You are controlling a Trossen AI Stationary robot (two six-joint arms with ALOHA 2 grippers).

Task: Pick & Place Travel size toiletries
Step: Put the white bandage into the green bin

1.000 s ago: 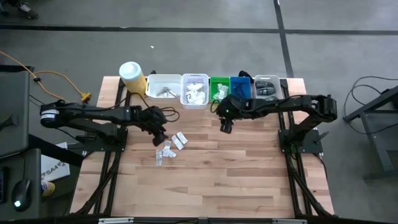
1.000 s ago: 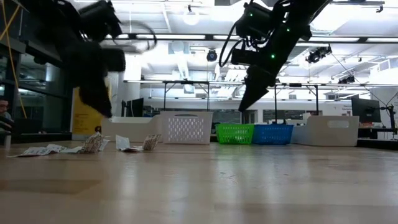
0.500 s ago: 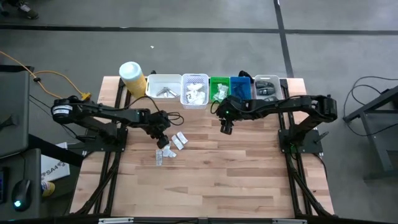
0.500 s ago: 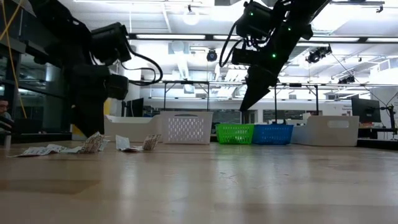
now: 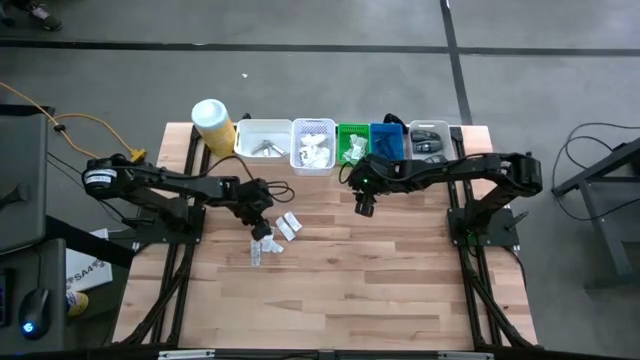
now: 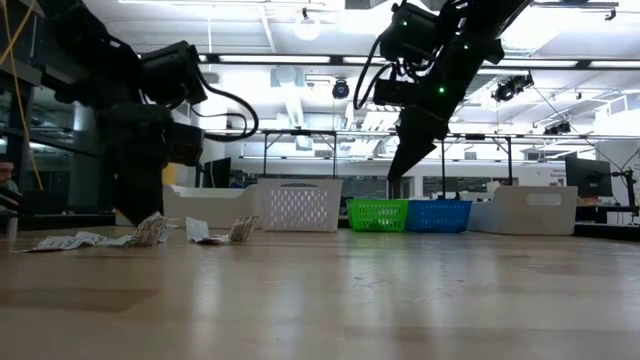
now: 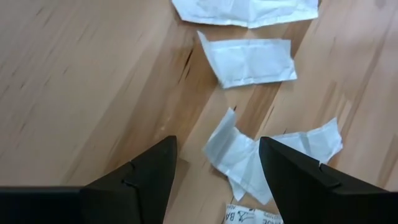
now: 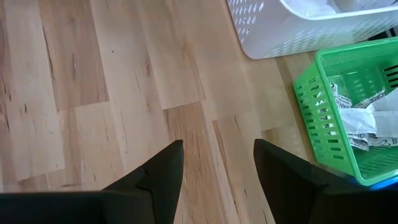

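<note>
1. Pale wooden planks make up the table (image 5: 380,290), which stands on a grey floor; the low view shows a bright workshop with ceiling lights beyond it.
2. Several white sachets (image 5: 276,235) lie loose on the table left of centre; the left gripper (image 5: 262,226) hangs right over them, its fingers apart and empty; in the left wrist view a crumpled sachet (image 7: 249,155) lies between the two fingers, with a flat sachet (image 7: 247,61) just beyond.
3. The right gripper (image 5: 363,207) hovers above bare wood just in front of the green basket (image 8: 323,124), fingers apart, holding nothing; sachets already lie in that basket.
4. A row of baskets (image 5: 345,145) lines the far edge, a yellow canister (image 5: 214,122) at its left end; the near half of the table is open wood.
</note>
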